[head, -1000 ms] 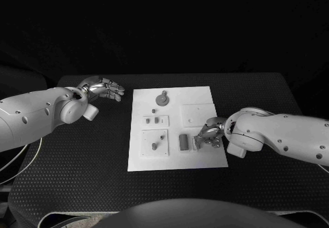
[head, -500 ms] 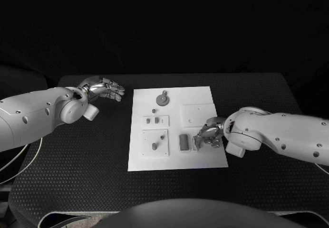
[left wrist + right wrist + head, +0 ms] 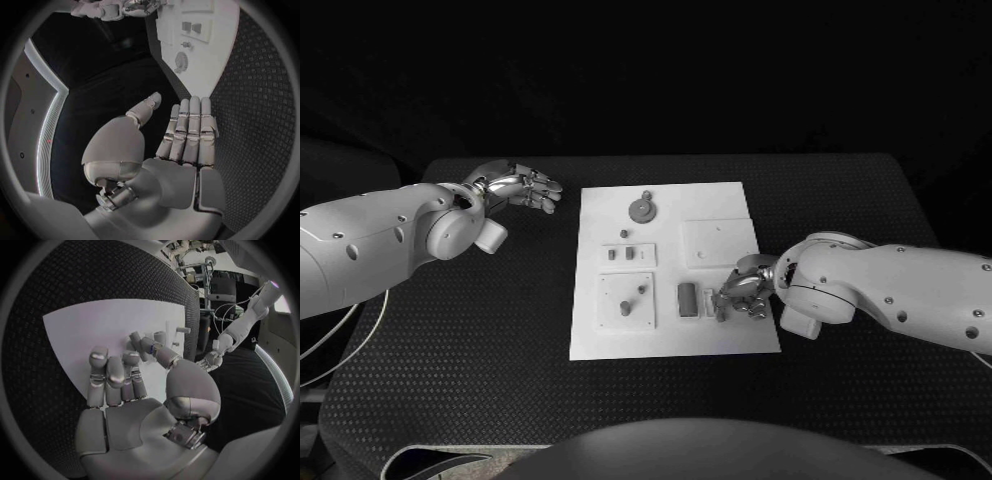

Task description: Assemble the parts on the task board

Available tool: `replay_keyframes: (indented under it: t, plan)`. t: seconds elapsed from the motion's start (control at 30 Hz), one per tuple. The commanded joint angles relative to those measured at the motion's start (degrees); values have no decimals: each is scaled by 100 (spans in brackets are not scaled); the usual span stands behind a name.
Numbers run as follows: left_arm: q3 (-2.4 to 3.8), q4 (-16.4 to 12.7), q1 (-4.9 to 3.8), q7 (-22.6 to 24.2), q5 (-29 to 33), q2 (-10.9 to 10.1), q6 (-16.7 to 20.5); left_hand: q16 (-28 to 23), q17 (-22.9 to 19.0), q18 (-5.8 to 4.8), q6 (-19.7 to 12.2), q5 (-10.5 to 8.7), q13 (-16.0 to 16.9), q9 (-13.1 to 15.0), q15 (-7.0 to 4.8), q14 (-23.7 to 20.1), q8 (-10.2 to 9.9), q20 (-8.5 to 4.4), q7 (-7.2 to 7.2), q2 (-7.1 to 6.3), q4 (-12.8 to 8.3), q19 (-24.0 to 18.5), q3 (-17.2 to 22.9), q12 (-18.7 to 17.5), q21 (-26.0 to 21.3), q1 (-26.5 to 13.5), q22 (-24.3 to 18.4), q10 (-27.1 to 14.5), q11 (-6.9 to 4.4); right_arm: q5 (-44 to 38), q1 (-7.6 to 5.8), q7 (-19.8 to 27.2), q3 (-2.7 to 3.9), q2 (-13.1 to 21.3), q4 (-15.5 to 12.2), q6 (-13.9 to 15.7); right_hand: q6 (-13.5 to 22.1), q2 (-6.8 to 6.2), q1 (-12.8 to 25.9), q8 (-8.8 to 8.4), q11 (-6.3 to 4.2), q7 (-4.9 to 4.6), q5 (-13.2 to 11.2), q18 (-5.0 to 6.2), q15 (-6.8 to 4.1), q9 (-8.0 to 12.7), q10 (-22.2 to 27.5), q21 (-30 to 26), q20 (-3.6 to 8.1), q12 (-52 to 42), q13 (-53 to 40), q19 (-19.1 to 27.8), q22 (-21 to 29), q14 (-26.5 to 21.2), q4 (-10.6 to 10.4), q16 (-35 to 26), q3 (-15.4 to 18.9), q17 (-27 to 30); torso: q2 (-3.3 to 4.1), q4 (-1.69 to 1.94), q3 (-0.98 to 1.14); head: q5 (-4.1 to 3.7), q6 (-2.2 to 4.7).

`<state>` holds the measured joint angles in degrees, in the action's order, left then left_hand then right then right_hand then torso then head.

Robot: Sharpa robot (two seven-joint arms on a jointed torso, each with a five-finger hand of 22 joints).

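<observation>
1. Right hand (image 3: 741,295) sits over the task board's (image 3: 733,338) right edge, at about 4 o'clock from board centre, fingers curled down around a small grey part (image 3: 687,298).
2. Grip state: holding. In the wrist view its fingers (image 3: 112,375) look curled over the white plate with a small grey part pinched between thumb and finger.
3. Likely reason for the pose: lined up to seat the part it holds.
4. Left hand (image 3: 519,188) hovers off the board over the desk (image 3: 473,330), at roughly 10 o'clock, fingers apart, holding nothing; probably parked clear.
5. Round part (image 3: 642,209) lies at the board's 12 o'clock end; other small parts sit mid-board.
</observation>
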<state>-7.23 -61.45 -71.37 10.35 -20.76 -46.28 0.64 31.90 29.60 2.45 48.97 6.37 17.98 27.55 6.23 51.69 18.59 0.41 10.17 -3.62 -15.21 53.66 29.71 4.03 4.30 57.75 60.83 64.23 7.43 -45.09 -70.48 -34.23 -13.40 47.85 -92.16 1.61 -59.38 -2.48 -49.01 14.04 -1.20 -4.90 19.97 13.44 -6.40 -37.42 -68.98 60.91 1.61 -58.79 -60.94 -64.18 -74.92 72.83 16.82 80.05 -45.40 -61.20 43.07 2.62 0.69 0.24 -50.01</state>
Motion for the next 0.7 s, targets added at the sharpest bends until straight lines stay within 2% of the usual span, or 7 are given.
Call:
replay_keyframes:
  t: [0.03, 0.27, 0.43, 0.7]
  plan:
    - [3, -10, -6, 32, 13, 4, -74, -34, 9, 37, -28, 32, -7, -6, 4, 22, 29, 14, -3, 7, -5, -29, 41, 26, 10, 24, 1, 12, 24, -35, 25, -27, -15, -12, -10, -75, 6, 354, -337, 47, 11, -34, 40, 156, -15, -107, -25, 14, 23, -9, 7, -3, -85, -8, 5, -12, -15, 2, 1, -2, 3, -5, 1]
    - [3, -8, -6, 35, 12, 20, -81, -35, 11, 36, -29, 32, -8, -6, 5, 21, 29, 14, -3, 7, -5, -30, 43, 26, 10, 24, 2, 11, 24, -95, 33, 21, -15, -55, -23, 139, 4, 349, -331, 48, 11, -34, 45, 156, -15, -107, -24, 14, 23, -8, 8, -2, -85, -6, 7, -11, -13, -2, 2, 0, 5, -12, 1]
    - [3, -7, -6, 33, 12, 8, -80, -37, 13, 36, -30, 32, -9, -7, 5, 21, 30, 14, -2, 7, -4, -30, 44, 26, 10, 24, 2, 11, 24, -164, 33, 30, -14, -45, 7, 245, 3, 340, -327, 49, 11, -34, 47, 156, -15, -106, -23, 14, 23, -9, 8, -2, -84, -8, 7, -12, -11, 1, 0, 3, -1, -12, 1]
    - [2, -7, -6, 31, 12, 12, -92, -39, 15, 36, -30, 32, -9, -7, 5, 21, 31, 15, -2, 7, -3, -30, 46, 26, 11, 23, 2, 11, 25, -196, 33, 23, -14, -13, 59, 188, -2, 332, -322, 51, 10, -32, 55, 156, -16, -106, -25, 15, 23, -10, 7, -4, -84, -1, 6, -9, -8, -8, 0, 3, -3, 1, 1]
